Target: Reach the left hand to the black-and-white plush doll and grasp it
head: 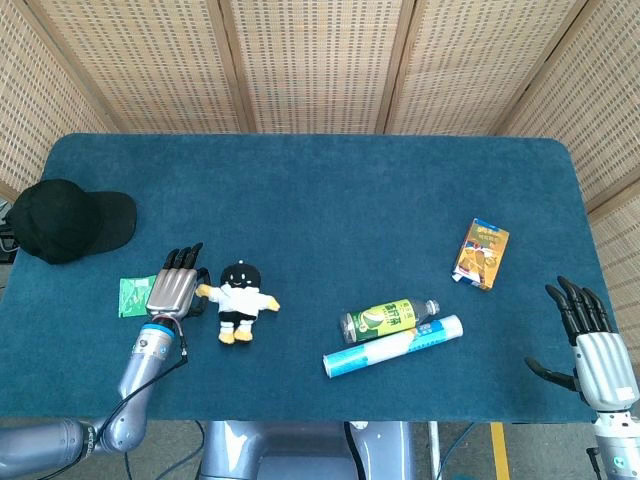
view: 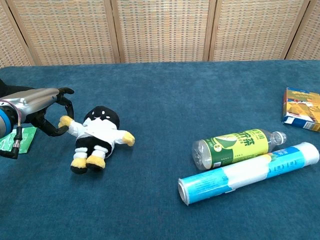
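Observation:
The black-and-white plush doll (head: 238, 300) lies on its back on the blue table, left of centre, with yellow paws and feet. In the chest view the doll (view: 97, 132) has one paw stretched toward my left hand (view: 42, 107). That hand's fingers and thumb curl around this paw and pinch it. From the head camera my left hand (head: 172, 290) sits right beside the doll's left side. My right hand (head: 590, 345) hovers at the table's near right corner, fingers spread, holding nothing.
A green packet (head: 130, 296) lies just left of my left hand and a black cap (head: 60, 220) sits further back left. A green bottle (head: 388, 318) and a white-blue roll (head: 395, 346) lie at centre front. An orange box (head: 481, 254) is at the right.

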`<control>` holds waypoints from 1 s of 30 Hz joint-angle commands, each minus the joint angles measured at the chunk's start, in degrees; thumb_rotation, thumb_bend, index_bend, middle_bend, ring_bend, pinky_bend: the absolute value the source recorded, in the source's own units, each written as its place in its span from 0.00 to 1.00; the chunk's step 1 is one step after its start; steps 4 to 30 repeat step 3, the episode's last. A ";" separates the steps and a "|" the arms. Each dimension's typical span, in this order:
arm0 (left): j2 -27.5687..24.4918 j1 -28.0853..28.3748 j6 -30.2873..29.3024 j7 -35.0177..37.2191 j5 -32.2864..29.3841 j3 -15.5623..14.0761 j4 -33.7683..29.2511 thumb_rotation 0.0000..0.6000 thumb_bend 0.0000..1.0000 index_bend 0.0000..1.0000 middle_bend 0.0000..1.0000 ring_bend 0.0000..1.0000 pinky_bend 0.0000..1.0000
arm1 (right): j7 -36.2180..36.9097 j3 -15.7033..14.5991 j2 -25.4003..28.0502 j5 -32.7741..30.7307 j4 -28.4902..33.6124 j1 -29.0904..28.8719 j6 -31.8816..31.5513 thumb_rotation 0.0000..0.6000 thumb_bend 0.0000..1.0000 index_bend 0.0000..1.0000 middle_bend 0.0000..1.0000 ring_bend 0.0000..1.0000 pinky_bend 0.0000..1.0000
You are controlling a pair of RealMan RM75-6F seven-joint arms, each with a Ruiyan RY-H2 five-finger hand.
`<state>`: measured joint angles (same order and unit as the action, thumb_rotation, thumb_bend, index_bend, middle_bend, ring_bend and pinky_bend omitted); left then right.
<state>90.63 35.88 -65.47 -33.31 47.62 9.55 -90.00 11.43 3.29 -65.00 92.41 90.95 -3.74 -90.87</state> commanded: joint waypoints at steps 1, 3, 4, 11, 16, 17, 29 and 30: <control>-0.19 -0.08 0.03 0.13 0.03 -0.07 -0.07 1.00 0.45 0.53 0.00 0.00 0.00 | -0.06 0.05 0.02 -0.08 0.21 -0.06 0.08 1.00 0.14 0.01 0.00 0.00 0.00; -0.40 -0.07 0.13 0.16 0.07 -0.10 -0.07 1.00 0.45 0.53 0.00 0.00 0.00 | -0.23 0.04 0.01 -0.13 0.23 -0.10 0.21 1.00 0.14 0.02 0.00 0.00 0.00; -0.40 -0.07 0.13 0.16 0.07 -0.10 -0.07 1.00 0.45 0.53 0.00 0.00 0.00 | -0.23 0.04 0.01 -0.13 0.23 -0.10 0.21 1.00 0.14 0.02 0.00 0.00 0.00; -0.40 -0.07 0.13 0.16 0.07 -0.10 -0.07 1.00 0.45 0.53 0.00 0.00 0.00 | -0.23 0.04 0.01 -0.13 0.23 -0.10 0.21 1.00 0.14 0.02 0.00 0.00 0.00; -0.40 -0.07 0.13 0.16 0.07 -0.10 -0.07 1.00 0.45 0.53 0.00 0.00 0.00 | -0.23 0.04 0.01 -0.13 0.23 -0.10 0.21 1.00 0.14 0.02 0.00 0.00 0.00; -0.40 -0.07 0.13 0.16 0.07 -0.10 -0.07 1.00 0.45 0.53 0.00 0.00 0.00 | -0.23 0.04 0.01 -0.13 0.23 -0.10 0.21 1.00 0.14 0.02 0.00 0.00 0.00; -0.40 -0.07 0.13 0.16 0.07 -0.10 -0.07 1.00 0.45 0.53 0.00 0.00 0.00 | -0.23 0.04 0.01 -0.13 0.23 -0.10 0.21 1.00 0.14 0.02 0.00 0.00 0.00; -0.40 -0.07 0.13 0.16 0.07 -0.10 -0.07 1.00 0.45 0.53 0.00 0.00 0.00 | -0.23 0.04 0.01 -0.13 0.23 -0.10 0.21 1.00 0.14 0.02 0.00 0.00 0.00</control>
